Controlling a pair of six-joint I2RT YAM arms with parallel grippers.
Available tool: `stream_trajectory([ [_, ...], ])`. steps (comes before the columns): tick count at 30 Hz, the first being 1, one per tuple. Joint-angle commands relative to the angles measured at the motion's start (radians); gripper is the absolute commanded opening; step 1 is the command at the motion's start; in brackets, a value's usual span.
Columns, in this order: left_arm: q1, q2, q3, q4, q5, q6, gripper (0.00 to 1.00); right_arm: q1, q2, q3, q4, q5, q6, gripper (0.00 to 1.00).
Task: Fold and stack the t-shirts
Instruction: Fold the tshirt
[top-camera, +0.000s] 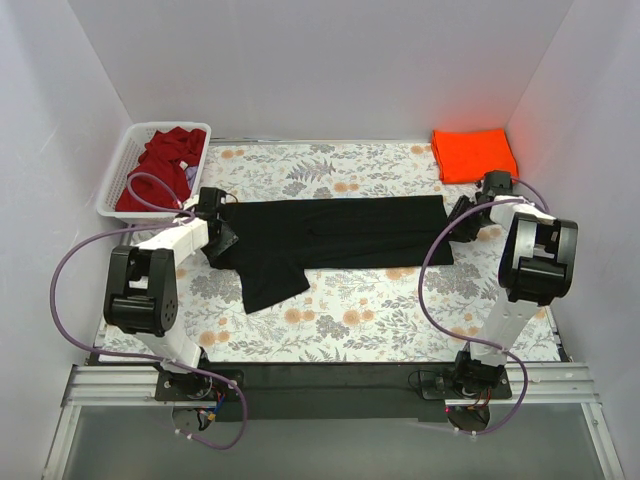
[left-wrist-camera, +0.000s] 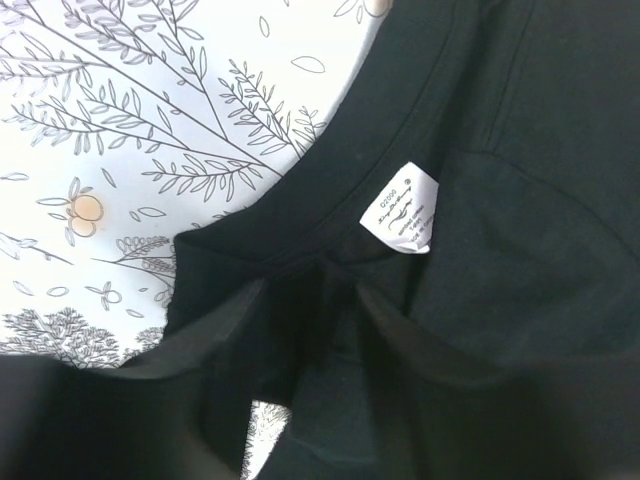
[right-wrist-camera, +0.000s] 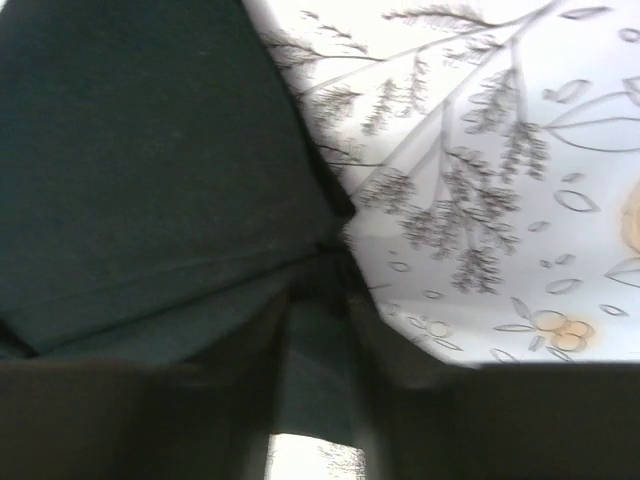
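Far left: dark red t-shirt (top-camera: 165, 160) bunched in white basket (top-camera: 118, 172). Left gripper (top-camera: 222, 238) at collar end of black t-shirt (top-camera: 340, 230), jaws parted, collar fold between them, neck label (left-wrist-camera: 400, 207) just beside. Shirt stretched flat across table (top-camera: 380, 310). Right gripper (top-camera: 462, 220) at the middle of its right edge, jaws parted astride the hem. Far right: orange t-shirt (top-camera: 473, 152), folded.

Walls (top-camera: 320, 70): plain white panels are closing in three sides.
Table (top-camera: 400, 320): a cloth (top-camera: 340, 165) of grey leaves and orange blooms is covering it.
Front edge: a metal rail (top-camera: 110, 385) is running across.
Light: falling bright, even.
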Motion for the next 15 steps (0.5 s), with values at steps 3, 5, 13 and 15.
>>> stream_trajectory([
  [3, 0.005, -0.134, -0.002, 0.011, 0.009, 0.038, 0.56, 0.030, -0.053, 0.020, 0.019, 0.002, -0.038, 0.54],
  [5, 0.001, -0.174, -0.011, -0.003, 0.013, 0.041, 0.63, 0.043, -0.105, 0.007, -0.001, 0.025, -0.044, 0.58],
  [13, -0.155, -0.419, -0.091, -0.153, -0.028, 0.043, 0.72, 0.110, -0.350, -0.139, -0.033, 0.057, -0.056, 0.66],
  [15, -0.212, -0.447, -0.109, -0.211, -0.040, 0.011, 0.72, 0.133, -0.416, -0.193, -0.035, 0.066, -0.060, 0.70],
])
